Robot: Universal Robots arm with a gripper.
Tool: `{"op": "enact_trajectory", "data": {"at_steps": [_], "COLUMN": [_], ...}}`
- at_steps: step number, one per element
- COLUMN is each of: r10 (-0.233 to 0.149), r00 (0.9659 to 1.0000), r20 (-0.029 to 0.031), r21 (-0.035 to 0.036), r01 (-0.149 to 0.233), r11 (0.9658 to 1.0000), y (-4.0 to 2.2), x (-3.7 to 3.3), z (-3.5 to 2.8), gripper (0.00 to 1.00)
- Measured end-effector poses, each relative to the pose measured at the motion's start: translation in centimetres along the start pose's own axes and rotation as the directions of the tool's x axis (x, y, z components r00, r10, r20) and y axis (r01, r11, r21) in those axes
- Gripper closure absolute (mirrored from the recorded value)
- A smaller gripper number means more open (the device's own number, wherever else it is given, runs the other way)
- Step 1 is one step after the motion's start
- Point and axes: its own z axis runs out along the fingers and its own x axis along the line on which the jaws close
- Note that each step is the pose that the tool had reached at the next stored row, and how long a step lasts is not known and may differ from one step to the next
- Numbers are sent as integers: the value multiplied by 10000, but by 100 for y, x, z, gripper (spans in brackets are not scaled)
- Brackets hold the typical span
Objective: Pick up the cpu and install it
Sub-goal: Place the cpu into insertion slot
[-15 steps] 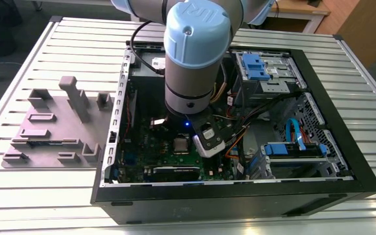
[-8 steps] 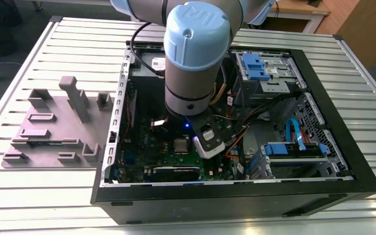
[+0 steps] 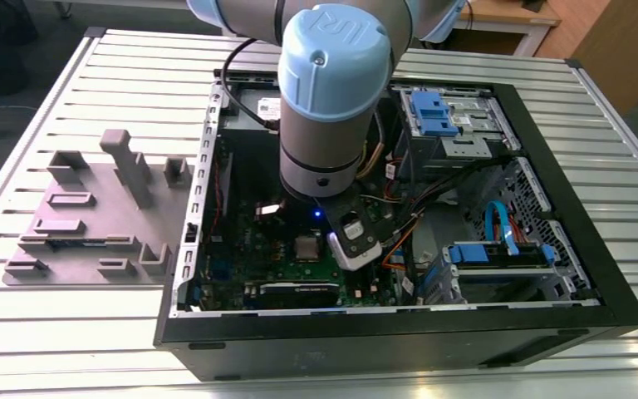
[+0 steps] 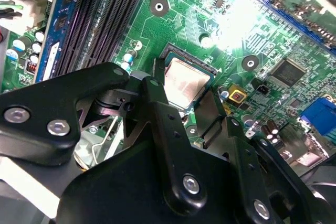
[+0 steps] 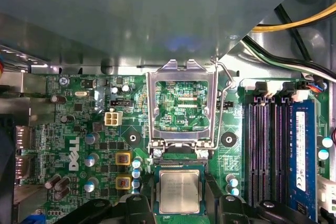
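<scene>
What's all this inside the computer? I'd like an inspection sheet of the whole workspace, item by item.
Surface: ribbed metal table carrying an open computer case.
Job's things: cpu sits in the socket on the green motherboard; metal frame swung open.
Clutter: grey fixture block on the exterior view's left of the case.
Grippers: gripper low over the cpu.
Cables: yellow wires, blue cable inside the case.
Surroundings: wooden furniture beyond the table.
</scene>
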Motion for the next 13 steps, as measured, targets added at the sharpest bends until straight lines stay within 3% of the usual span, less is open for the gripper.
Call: {"op": "enact_trajectory", "data": {"at_steps": [13], "r10": [0], "r00": [10000], "r20": [0], "r21": [-1], "r01": [0], "r11": [10000], "y": [-2], "x": [-8], "z": [5], "gripper": [53]}}
